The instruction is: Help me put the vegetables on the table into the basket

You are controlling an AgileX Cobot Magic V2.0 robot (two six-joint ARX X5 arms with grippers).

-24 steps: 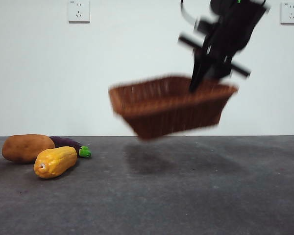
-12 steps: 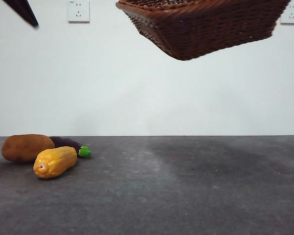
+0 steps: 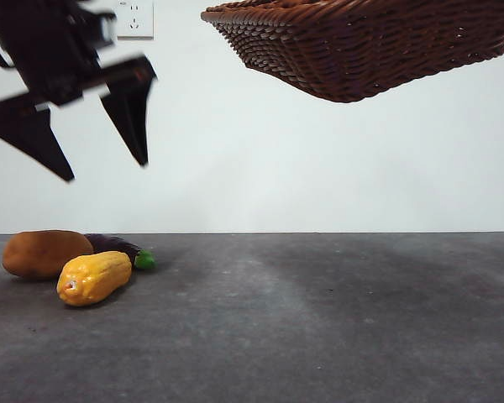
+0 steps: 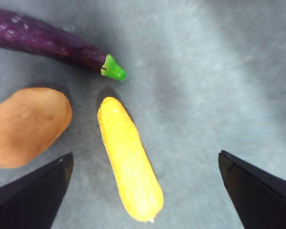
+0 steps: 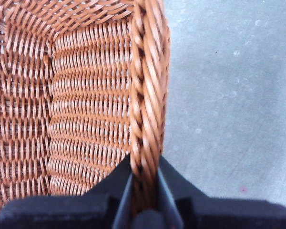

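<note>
- Dark reddish-brown woven wicker basket (image 3: 365, 46) is cut off by the top edge in the front view; only its underside and part of the braided rim show. The right tool is out of frame there.
- Right wrist view: right tool (image 5: 145, 191) is clamped on the basket's braided rim (image 5: 148, 86), one jaw on each side of the wall. Basket hangs high above the dark grey speckled tabletop (image 3: 319, 319).
- Slim dark purple eggplant with a green stem (image 3: 118, 246) is half hidden behind the other two vegetables in the front view; the left wrist view shows most of it.
- Left tool (image 3: 84, 138) is motion-blurred, upper body cut off at the top left.
- Versus half a second ago: left tool has come well down into frame from the top-left corner. Basket has barely shifted. Vegetables are unmoved.
- Left tool jaws are spread wide, holding nothing.
- It hangs above the vegetable cluster, well clear of it. Yellow corn cob (image 4: 128, 160) lies between the jaws in the wrist view; large orange-brown potato (image 4: 28, 125) is just beside the cob, near one jaw.
</note>
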